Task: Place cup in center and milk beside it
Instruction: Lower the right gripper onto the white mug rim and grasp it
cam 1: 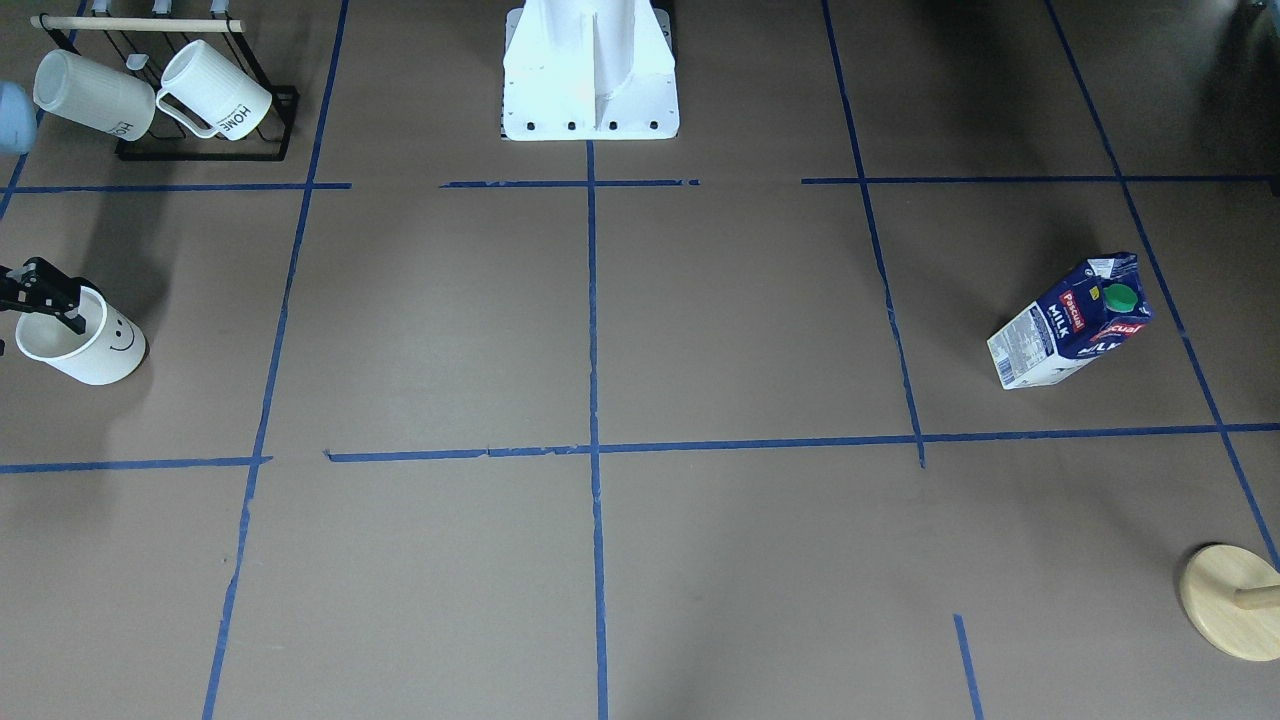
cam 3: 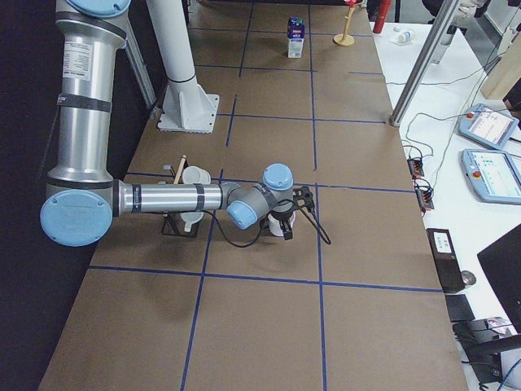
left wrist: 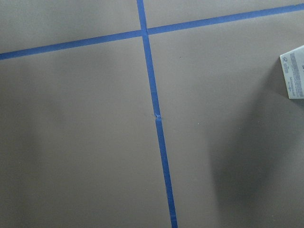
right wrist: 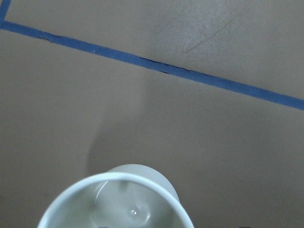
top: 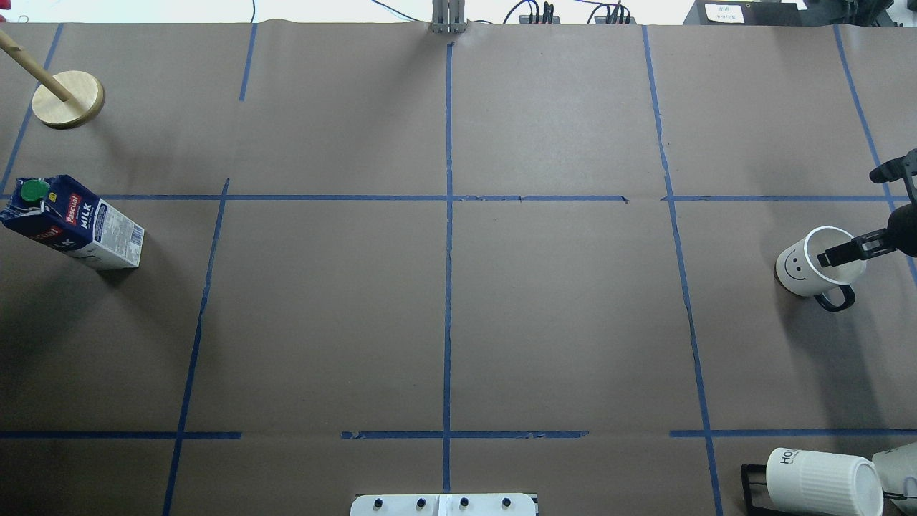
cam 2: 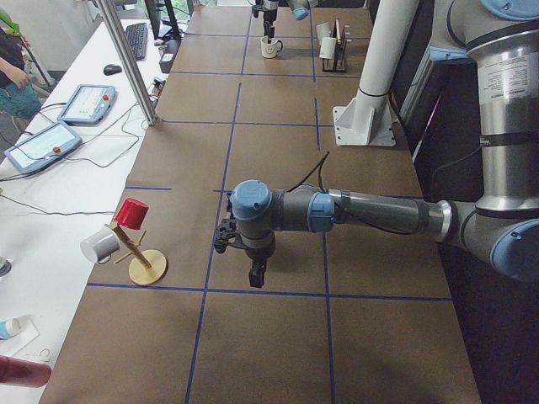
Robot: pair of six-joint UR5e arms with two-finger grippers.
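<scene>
The white smiley cup stands upright at the table's right side; it also shows in the front view and fills the bottom of the right wrist view. My right gripper is open over it, with one finger inside the rim and the other outside. The milk carton stands upright at the far left; its corner shows in the left wrist view. The centre tape crossing is bare. My left gripper hangs above the table near the carton's area; I cannot tell its state.
A black rack with ribbed HOME mugs stands near the robot's right side. A wooden peg stand is at the far left corner. The white robot base sits at the table's near edge.
</scene>
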